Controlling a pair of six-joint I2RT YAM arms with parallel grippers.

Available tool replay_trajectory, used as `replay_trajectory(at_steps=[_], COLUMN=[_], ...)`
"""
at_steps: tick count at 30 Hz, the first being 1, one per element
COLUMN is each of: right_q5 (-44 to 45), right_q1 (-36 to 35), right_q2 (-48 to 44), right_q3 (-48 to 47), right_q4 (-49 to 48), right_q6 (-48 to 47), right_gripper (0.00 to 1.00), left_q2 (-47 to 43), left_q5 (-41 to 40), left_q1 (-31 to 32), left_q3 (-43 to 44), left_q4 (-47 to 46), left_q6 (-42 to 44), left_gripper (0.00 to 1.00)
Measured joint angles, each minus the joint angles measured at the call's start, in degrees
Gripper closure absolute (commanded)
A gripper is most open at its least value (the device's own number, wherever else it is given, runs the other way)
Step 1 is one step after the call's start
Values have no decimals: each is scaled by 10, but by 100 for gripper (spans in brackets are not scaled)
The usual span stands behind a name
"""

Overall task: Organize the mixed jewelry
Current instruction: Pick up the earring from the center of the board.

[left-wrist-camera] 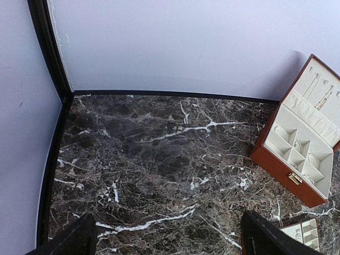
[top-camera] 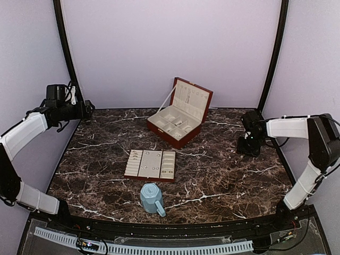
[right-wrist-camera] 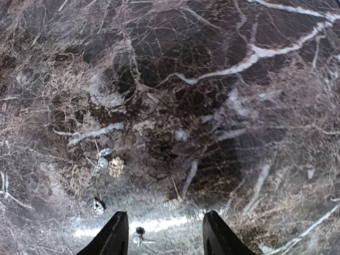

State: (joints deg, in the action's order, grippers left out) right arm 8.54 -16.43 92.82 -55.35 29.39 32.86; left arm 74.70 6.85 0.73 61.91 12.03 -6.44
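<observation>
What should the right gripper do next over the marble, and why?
Probably ease down and close on the tiny silvery piece. In the right wrist view the right gripper hovers low over the marble table with its jaws apart and empty, and that piece lies between its fingertips. The other small pieces lie farther out, beyond the fingers.

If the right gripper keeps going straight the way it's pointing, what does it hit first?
Most likely the marble tabletop, close below the right gripper, beside a tiny jewelry piece lying between its fingertips. Depth is hard to judge.
</observation>
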Motion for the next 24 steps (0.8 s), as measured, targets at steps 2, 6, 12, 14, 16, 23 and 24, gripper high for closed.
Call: replay_trajectory(at_steps=[2, 6, 12, 14, 16, 23, 24], right_q5=[1, 2, 5, 6, 9, 20, 21], right_q1=[0, 0, 0, 0, 0, 0, 0], right_q2=[12, 15, 16, 21, 27, 41, 41], right_q3=[-4, -3, 25, 31, 33, 34, 35], right_q4=[-5, -14, -55, -65, -73, -96, -99], right_q6=[-3, -8, -1, 3, 5, 7, 7], right_gripper=[52, 53, 59, 60, 61, 69, 70], left_q2=[-7, -8, -8, -8, -8, -8, -8], left_q5=[-8, -15, -16, -16, -16, -16, -16], left_q1=[0, 0, 0, 0, 0, 0, 0], left_q3=[0, -1, -3, -3, -4, -6, -6], left_q4=[-2, -4, -4, -4, -5, -8, -8], left_q6=[7, 13, 14, 14, 14, 15, 15], left_gripper=[3, 3, 3, 3, 3, 3, 3])
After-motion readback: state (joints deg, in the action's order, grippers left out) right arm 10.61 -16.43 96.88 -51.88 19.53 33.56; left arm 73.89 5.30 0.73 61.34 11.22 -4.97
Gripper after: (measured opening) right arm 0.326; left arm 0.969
